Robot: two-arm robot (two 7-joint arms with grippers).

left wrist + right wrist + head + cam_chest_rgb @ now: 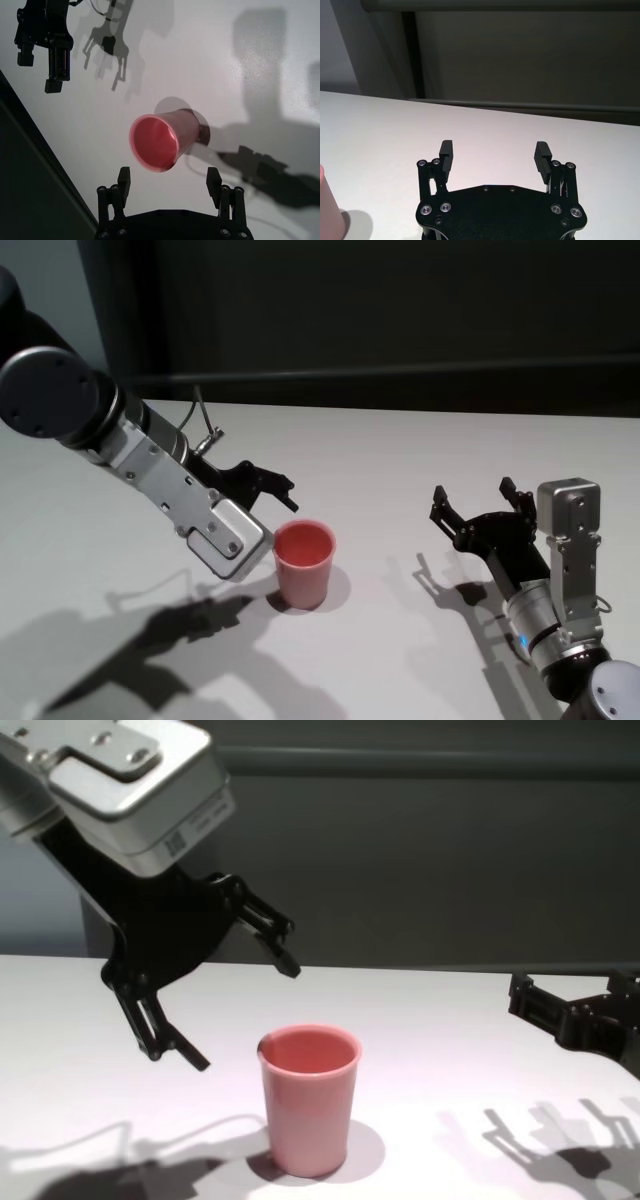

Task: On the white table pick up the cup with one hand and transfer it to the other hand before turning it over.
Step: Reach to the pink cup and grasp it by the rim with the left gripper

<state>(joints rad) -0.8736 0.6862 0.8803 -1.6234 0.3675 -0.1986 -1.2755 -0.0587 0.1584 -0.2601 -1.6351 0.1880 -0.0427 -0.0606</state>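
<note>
The left gripper (262, 492), wide open and holding nothing, hangs just left of the cup (304, 562), which stands upright on the white table (380, 460), while the right gripper (478, 502), also open and empty, waits farther right.

Overhead light casts hard shadows across the white table (400, 460); dark backdrop

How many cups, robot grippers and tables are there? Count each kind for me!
Cups: 1, the pink cup standing upright.
Grippers: 2, the left gripper above and behind the cup, and the right gripper off to the side, both with open jaws.
Tables: 1, the white table.
Total: 4 things.
</note>
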